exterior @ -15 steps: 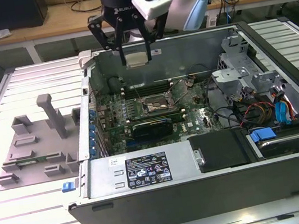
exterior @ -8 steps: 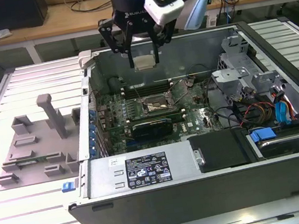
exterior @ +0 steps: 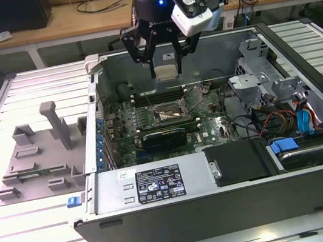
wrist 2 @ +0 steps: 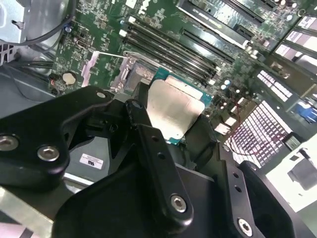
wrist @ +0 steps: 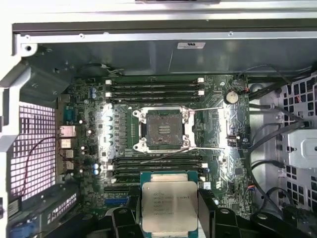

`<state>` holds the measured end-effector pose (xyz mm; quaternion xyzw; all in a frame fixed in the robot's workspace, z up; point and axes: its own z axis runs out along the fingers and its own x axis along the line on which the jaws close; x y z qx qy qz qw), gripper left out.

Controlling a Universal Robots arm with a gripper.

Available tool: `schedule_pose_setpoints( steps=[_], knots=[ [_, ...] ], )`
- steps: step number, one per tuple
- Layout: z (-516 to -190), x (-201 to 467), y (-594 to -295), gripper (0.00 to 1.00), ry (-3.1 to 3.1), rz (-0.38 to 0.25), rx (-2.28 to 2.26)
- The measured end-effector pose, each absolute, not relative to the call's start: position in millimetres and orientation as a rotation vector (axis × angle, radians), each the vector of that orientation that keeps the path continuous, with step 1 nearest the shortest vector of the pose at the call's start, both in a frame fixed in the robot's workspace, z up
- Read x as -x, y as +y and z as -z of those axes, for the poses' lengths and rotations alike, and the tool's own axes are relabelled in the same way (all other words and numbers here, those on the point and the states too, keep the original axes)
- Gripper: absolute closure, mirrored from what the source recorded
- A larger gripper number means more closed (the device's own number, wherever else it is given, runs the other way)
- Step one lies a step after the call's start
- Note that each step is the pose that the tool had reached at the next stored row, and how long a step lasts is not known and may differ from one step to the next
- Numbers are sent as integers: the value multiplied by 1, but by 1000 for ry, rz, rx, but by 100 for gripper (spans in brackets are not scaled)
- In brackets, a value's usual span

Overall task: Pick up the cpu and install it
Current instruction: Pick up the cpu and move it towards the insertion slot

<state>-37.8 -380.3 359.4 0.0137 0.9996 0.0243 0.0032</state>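
The cpu point(exterior: 167, 73) is a flat silver-topped square chip, held level in the air by my gripper point(exterior: 166, 69), which is shut on its two opposite edges. It hangs above the open computer case, over the far part of the motherboard. The open silver-framed socket point(exterior: 170, 115) lies below and nearer the case's front. In the first wrist view the cpu point(wrist: 169, 206) sits between my black fingers point(wrist: 214, 214), apart from the socket point(wrist: 164, 130), whose retention levers are raised. In the second wrist view the cpu point(wrist 2: 174, 108) partly hides the socket point(wrist 2: 130, 75).
The case point(exterior: 224, 206) lies open on a slatted white table. Memory slots point(wrist: 156, 89) flank the socket. A drive cage point(exterior: 259, 78) and coloured cables point(exterior: 305, 116) fill the exterior view's right. A grey fixture point(exterior: 38, 159) stands at the exterior view's left.
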Motion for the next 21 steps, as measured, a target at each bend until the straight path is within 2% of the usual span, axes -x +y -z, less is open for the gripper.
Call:
schedule_pose_setpoints(
  steps=[14,21],
  knots=[
    [-323,38,-378,45,3134,-76,-43],
    [-302,36,-368,45,3134,-76,-43]
  ],
)
